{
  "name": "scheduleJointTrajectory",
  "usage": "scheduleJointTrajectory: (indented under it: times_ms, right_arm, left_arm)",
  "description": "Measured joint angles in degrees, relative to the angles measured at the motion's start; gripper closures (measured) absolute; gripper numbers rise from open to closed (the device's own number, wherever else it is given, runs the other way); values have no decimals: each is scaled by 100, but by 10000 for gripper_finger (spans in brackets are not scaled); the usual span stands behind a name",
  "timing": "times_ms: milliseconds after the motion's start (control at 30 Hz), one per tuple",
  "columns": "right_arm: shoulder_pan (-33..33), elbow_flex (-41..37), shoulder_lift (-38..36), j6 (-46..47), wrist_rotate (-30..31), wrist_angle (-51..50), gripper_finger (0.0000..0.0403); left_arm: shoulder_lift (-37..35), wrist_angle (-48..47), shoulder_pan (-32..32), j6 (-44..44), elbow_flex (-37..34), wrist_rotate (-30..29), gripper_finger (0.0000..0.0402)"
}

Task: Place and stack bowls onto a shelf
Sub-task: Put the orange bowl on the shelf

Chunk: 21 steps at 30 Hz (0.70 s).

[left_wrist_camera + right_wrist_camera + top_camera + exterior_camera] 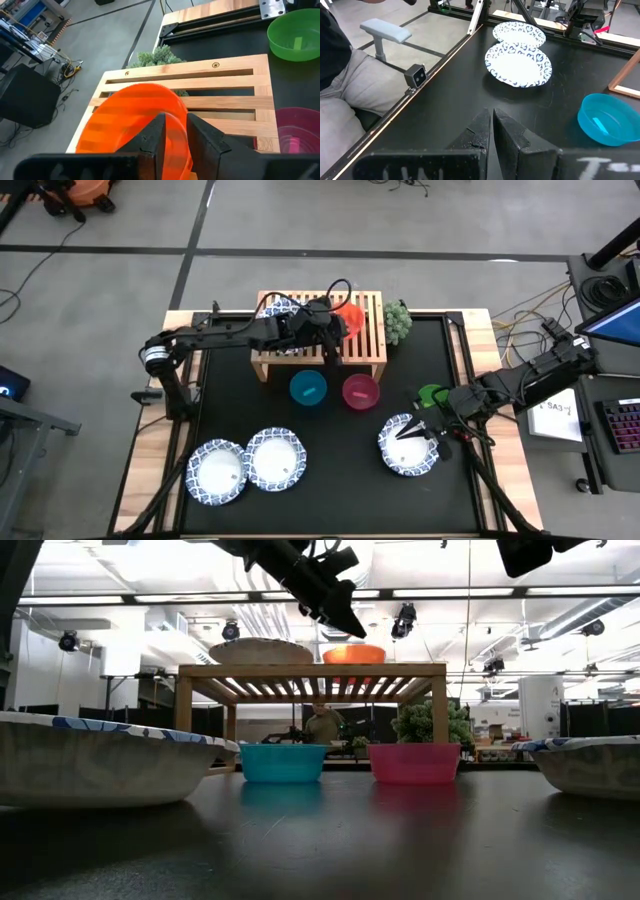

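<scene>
Holding the orange bowl by its rim, the left pincer is closed on it above the shelf to set it beside a white bowl, while the right pincer, nearly closed and empty, waits over the worktop.

- High view — straight down on the whole table.
- Low view — table height, level toward the shelf.
- Wrist views — close, angled down; the right one shares the teal bowl with the high view.
</scene>
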Motion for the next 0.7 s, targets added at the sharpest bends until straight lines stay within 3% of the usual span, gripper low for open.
scheduleJointTrajectory:
  times_ms: [167, 333, 500, 700]
  right_arm:
    - [0, 0, 0, 0, 0, 0, 390]
    - [-7, 0, 0, 0, 107, 5, 390]
    - [-9, -24, 42, 240, 1015, 15, 390]
    - [-11, -24, 415, 693, 2252, 407, 390]
  left_arm:
    - [0, -113, -12, -63, 179, 0, 338]
    - [0, -1268, -129, -491, 944, 0, 338]
    - [-12, -2892, -475, -851, 1845, 4, 338]
    - [-128, -4224, -1152, -1496, 2352, 3, 338]
